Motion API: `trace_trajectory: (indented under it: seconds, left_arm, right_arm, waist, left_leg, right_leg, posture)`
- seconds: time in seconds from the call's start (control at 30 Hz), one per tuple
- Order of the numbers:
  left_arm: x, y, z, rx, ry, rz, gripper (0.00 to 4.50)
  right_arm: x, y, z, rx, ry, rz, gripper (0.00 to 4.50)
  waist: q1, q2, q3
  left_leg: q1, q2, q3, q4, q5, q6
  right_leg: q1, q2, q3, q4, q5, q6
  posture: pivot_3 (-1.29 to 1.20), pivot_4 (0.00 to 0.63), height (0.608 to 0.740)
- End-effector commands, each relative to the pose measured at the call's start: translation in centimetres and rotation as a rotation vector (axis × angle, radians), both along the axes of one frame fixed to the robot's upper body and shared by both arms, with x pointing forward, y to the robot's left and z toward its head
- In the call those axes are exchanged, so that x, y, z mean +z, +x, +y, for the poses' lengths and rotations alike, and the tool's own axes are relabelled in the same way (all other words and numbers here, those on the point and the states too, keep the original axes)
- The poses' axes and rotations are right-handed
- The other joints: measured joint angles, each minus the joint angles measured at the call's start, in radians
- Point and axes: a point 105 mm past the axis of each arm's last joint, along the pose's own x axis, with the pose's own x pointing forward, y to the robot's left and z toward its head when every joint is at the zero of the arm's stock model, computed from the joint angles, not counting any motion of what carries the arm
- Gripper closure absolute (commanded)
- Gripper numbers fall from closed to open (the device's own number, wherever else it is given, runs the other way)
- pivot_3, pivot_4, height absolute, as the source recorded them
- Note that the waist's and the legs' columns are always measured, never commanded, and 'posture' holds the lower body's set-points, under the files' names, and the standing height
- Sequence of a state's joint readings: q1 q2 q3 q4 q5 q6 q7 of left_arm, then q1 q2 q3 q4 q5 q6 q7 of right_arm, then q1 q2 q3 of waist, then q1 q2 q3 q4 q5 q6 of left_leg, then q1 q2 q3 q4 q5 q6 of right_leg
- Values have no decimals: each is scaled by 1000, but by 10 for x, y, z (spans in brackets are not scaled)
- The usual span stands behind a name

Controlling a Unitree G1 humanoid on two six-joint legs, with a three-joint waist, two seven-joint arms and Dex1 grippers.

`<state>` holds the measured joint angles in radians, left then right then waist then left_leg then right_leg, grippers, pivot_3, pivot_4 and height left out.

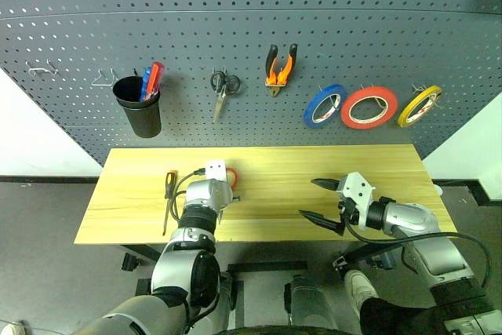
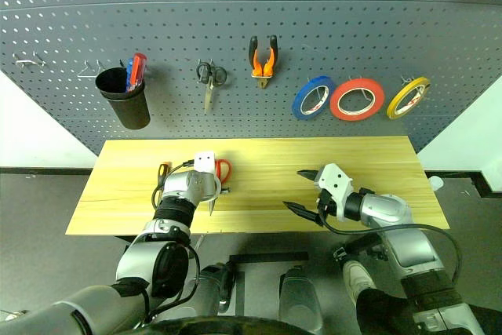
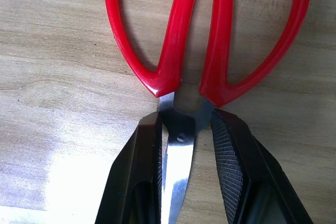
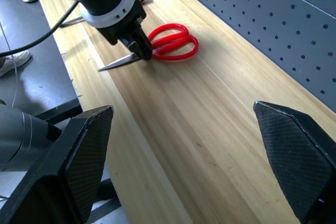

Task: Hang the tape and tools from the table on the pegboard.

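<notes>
You're facing one dark pegboard [image 1: 251, 37] carrying three tape rolls, blue, red and the yellow tape [image 1: 419, 105] far right, plus pliers [image 1: 280, 67], grey scissors [image 1: 224, 88] and a cup. One wooden table [image 1: 267, 229] holds two tools at its left: red scissors [image 4: 170, 43], pinched at the pivot by your left gripper [image 3: 184, 145], and a screwdriver [image 1: 168, 194]. Your right gripper [image 1: 320, 200] hangs spread wide, empty.

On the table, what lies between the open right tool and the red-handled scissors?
Nothing: bare table runs from the right tool to the red-handled scissors, shown in the right wrist view.
</notes>
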<state>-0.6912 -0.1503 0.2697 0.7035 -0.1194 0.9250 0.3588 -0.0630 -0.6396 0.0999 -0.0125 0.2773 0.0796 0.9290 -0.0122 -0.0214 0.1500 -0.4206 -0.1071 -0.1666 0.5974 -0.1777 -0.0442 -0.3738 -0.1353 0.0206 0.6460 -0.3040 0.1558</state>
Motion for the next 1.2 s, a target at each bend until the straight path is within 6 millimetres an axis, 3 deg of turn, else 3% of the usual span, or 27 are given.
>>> trace_trajectory:
  seconds: [0.03,0.13,0.3,0.43,0.5,0.67,0.8,0.87,1.07,1.2]
  left_arm:
    - [0,-3,-9,-32,-17,9,3503]
    - [12,3,2,-45,16,-37,3503]
    - [53,12,19,-144,-53,-294,3503]
    - [81,0,36,-261,-149,-480,3503]
    - [98,-9,47,-380,-116,-639,3503]
    - [119,-32,65,-572,-40,-902,3503]
    - [145,-40,84,-476,-150,-1126,3503]
    - [161,-37,93,-419,-125,-1239,3503]
    - [198,-24,83,-395,-157,-1410,3503]
    - [201,-9,75,-424,-104,-1401,3503]
  right_arm:
    - [19,5,4,21,42,-77,0]
    - [28,4,8,57,78,-97,0]
    - [47,2,14,118,150,-138,0]
    - [60,5,17,141,169,-180,0]
    - [72,8,20,157,199,-217,0]
    - [110,8,31,208,372,-304,0]
    - [140,-1,40,294,493,-298,0]
    - [150,-3,43,326,524,-294,0]
    - [148,-2,45,335,503,-272,0]
    - [146,-2,46,334,501,-270,0]
  waist:
    - [-1,0,0]
    - [-2,0,0]
    - [-11,0,0]
    - [-17,1,0]
    - [-15,1,0]
    - [-2,3,0]
    - [15,3,0]
    - [18,3,0]
    - [24,3,-1]
    - [19,3,-2]
  left_leg:
    - [0,0,0,0,0,0]
    - [0,0,0,0,0,0]
    - [-2,0,0,0,1,1]
    - [-2,1,0,-1,1,0]
    - [-2,1,0,0,1,0]
    - [-1,4,0,-1,0,0]
    - [-2,3,-1,-1,0,-1]
    - [-3,3,-2,-1,0,-1]
    - [-3,2,0,0,1,1]
    - [-3,1,1,0,1,1]
  right_leg:
    - [0,0,0,0,0,0]
    - [0,0,0,0,0,0]
    - [-3,1,1,1,1,-2]
    - [-4,1,1,2,2,-4]
    - [-3,1,1,2,3,-4]
    - [-4,1,2,0,3,-7]
    - [-3,0,2,-1,1,-10]
    - [-4,-1,3,-2,1,-10]
    - [-4,0,2,-1,3,-6]
    - [-4,1,2,0,4,-6]
  posture:
    - [-72,118,728]
    - [-70,117,728]
    - [-66,114,728]
    - [-61,117,728]
    - [-55,113,728]
    - [-50,108,728]
    - [-40,99,728]
    - [-39,92,728]
    - [-39,78,728]
    - [-42,73,728]
